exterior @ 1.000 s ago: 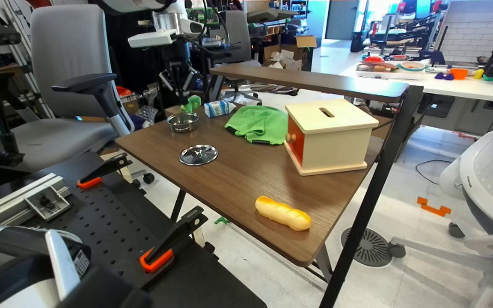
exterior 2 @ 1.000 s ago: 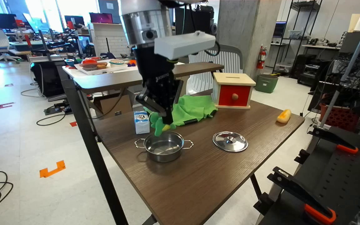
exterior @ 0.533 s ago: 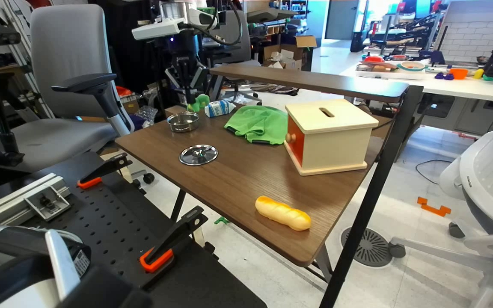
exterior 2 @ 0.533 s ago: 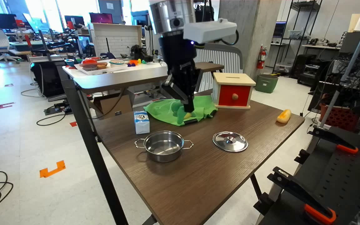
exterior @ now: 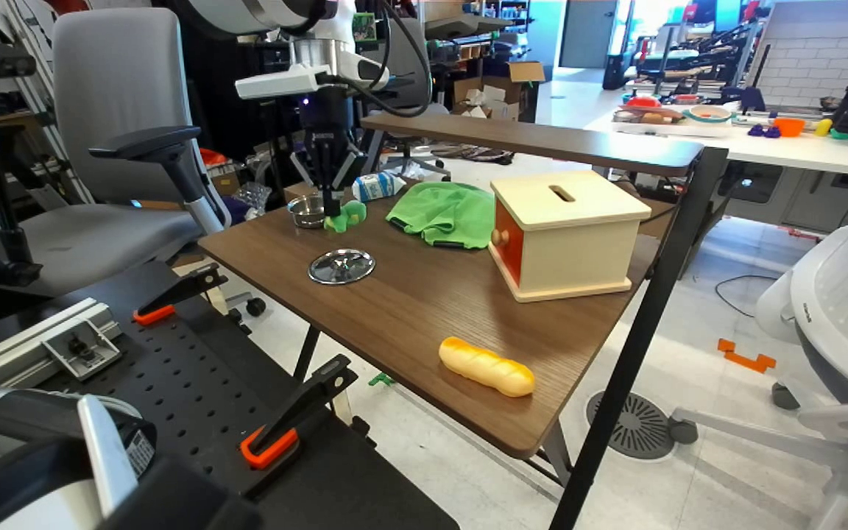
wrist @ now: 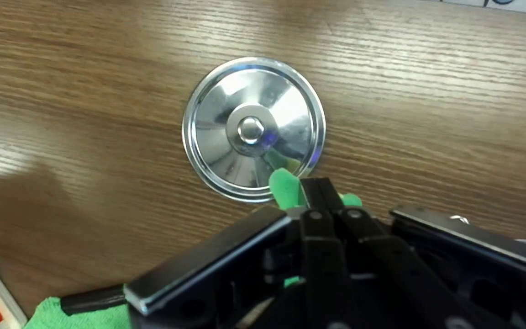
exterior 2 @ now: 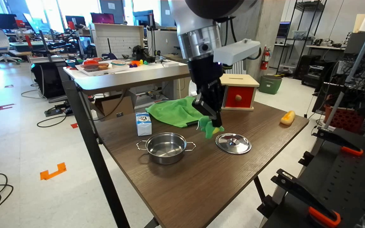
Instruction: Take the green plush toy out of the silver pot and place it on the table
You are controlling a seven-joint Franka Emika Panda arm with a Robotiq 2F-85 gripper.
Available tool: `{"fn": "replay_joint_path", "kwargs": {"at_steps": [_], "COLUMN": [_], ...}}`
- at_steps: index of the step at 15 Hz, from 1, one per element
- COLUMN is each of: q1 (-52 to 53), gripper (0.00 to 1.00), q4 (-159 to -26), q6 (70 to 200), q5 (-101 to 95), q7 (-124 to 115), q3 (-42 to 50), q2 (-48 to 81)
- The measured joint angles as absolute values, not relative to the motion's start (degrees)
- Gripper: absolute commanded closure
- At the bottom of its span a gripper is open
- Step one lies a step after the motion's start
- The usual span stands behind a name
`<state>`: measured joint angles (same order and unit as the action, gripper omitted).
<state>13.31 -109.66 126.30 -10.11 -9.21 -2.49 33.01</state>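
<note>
The green plush toy (exterior 2: 208, 127) hangs from my gripper (exterior 2: 216, 122), whose fingers are shut on it. It also shows beneath the gripper (exterior: 333, 205) as a green shape (exterior: 349, 215) in an exterior view. In the wrist view, parts of the toy (wrist: 284, 188) stick out on both sides of the closed fingertips (wrist: 320, 189). The toy is outside the silver pot (exterior 2: 166, 158), beside it and near the lid. I cannot tell whether it touches the brown table (exterior 2: 195, 186). The pot looks empty inside; the gripper partly covers it (exterior: 306, 215) in an exterior view.
The silver lid (exterior 2: 233, 143) lies flat close to the toy, above it in the wrist view (wrist: 251, 130). A green cloth (exterior 2: 176, 112), a milk carton (exterior 2: 144, 125), a wooden box with a red drawer (exterior: 564, 243) and a toy bread (exterior: 486, 366) are on the table.
The gripper has carried the plush toy from above the pot, past the front of the green cloth, to beside the lid. It is lower now than half a second ago. Pot and lid have not moved.
</note>
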Motion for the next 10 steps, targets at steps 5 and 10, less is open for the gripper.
{"fn": "replay_joint_path", "kwargs": {"at_steps": [5, 10], "q1": [13.47, 13.49], "gripper": [1.0, 0.59], "q4": [-110.12, -110.12], "q6": [126.3, 126.3], "q5": [-10.11, -10.11], "q7": [-9.21, -9.21], "q3": [-2.5, -2.49], "q2": [34.87, 36.42]}}
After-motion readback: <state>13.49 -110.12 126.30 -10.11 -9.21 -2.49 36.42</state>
